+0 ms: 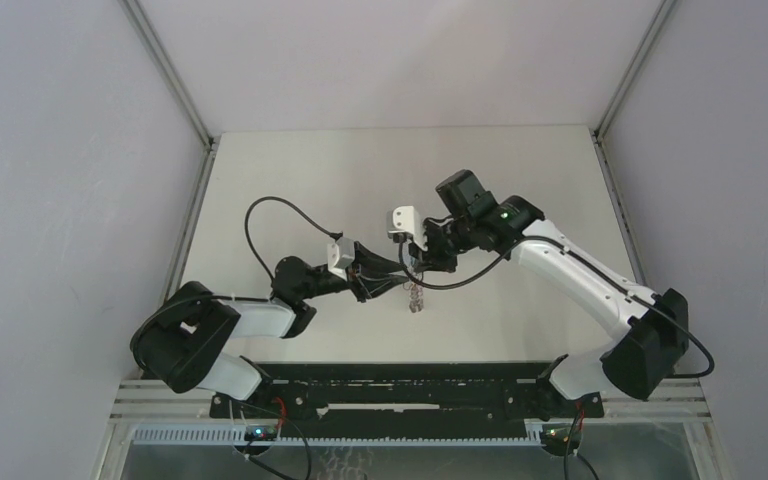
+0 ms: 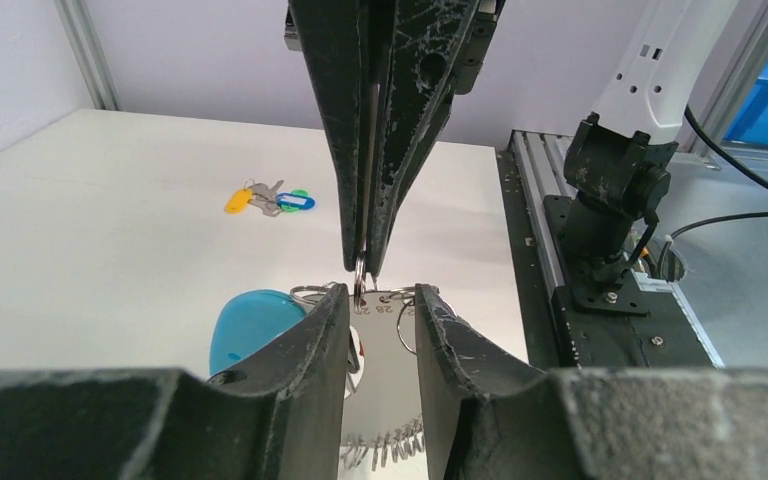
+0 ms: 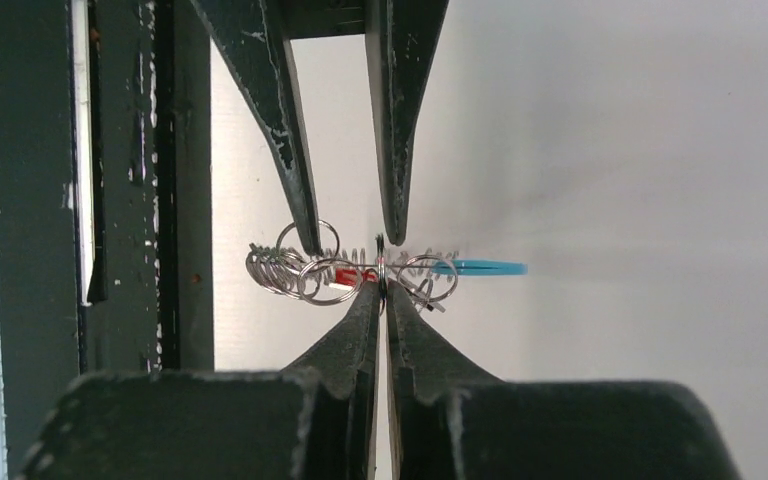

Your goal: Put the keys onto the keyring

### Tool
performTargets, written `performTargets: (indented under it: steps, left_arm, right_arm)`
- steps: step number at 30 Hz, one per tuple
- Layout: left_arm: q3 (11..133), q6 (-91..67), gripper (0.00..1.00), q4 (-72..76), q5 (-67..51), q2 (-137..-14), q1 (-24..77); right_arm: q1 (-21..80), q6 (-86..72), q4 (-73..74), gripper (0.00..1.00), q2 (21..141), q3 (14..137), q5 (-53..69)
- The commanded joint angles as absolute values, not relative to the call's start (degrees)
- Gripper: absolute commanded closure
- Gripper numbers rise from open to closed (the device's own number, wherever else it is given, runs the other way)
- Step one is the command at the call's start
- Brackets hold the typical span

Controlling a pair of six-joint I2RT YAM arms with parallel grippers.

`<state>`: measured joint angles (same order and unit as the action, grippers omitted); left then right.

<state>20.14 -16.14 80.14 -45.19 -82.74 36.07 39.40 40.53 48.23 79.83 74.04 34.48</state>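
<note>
Above the white table [image 1: 290, 170], the keyring [image 3: 400, 268] is pinched by the closed right gripper [image 3: 382, 290]. The left gripper [image 2: 380, 295] is spread narrowly around it.

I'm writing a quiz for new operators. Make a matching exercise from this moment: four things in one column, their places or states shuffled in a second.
Things
1. right gripper
2. left gripper
3. loose keys
4. red tag

States
A. lying on the table, apart from the keyring
B. fingers open, one each side of the keyring
C. among the keyring's rings
D. fingers shut on a thin ring of the keyring

Pairs: 1-D, 2-B, 3-A, 4-C
</note>
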Motion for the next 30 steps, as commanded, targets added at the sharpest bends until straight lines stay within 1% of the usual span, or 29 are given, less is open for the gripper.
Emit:
performTargets:
  steps: [1,4,10,12,21,30]
  left_arm:
    - [19.36,-15.32,0.65,80.64,-46.27,-81.64,35.68]
    - [19.47,-14.26,0.65,78.87,-46.39,-80.85,35.69]
    - [19.88,-14.33,0.72,78.84,-47.30,-82.07,35.68]
    - [20.19,-14.95,0.72,79.60,-47.99,-82.63,35.73]
    - [21.23,-15.31,0.73,79.63,-49.18,-83.55,36.34]
    - [22.11,-15.38,0.75,79.72,-48.24,-85.14,36.83]
  right_arm:
    - [42.72,40.55,58.24,1.00,82.46,80.80,25.18]
    - [44.65,39.71,60.55,1.00,84.40,83.35,21.73]
    - [46.48,39.39,62.68,1.00,86.89,86.52,18.70]
    - [47.02,39.39,62.67,1.00,87.05,86.84,18.18]
    - [48.14,39.94,62.50,1.00,88.16,88.10,18.75]
    - [48.86,40.64,61.98,1.00,88.07,88.33,19.89]
